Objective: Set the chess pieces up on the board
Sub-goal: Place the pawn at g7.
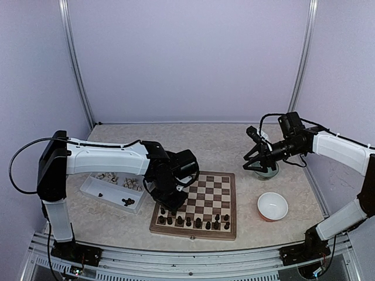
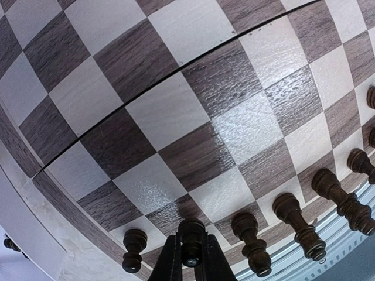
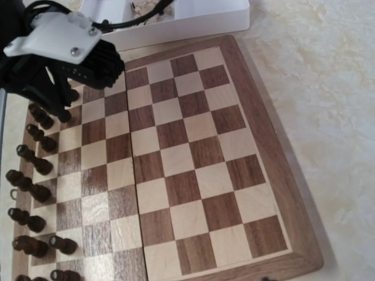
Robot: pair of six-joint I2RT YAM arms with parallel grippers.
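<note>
Pale lavender walls are closing in a marbled beige table [image 1: 252,140], and the board [image 1: 212,193] is lying near its front edge, between the two arms, where both can reach it. The left gripper [image 2: 192,249] is hanging low over the board's near-left corner with its fingers [image 2: 170,264] pinching a dark piece [image 2: 192,229] by the head. That grip is keeping the piece upright and its base free to meet a square. The piece is hovering one place in from the left end, just behind the dark row [image 1: 199,222] that is lining up along the near edge, with one neighbour standing just beside it. That suggests a placement step, adding to the second row. The rest of the board is showing bare squares, so the setup is looking well short of done. Left of the board, a white tray [image 1: 94,188] is serving as the supply and is holding the cream pieces [image 1: 132,183] and a few dark ones. The right gripper [image 1: 256,157] is waiting raised above a small jar [image 1: 268,172], well clear of the board, probably so as not to crowd the left arm. Its jaws are part open. A white bowl [image 1: 273,205] is sitting near the board's right edge.
</note>
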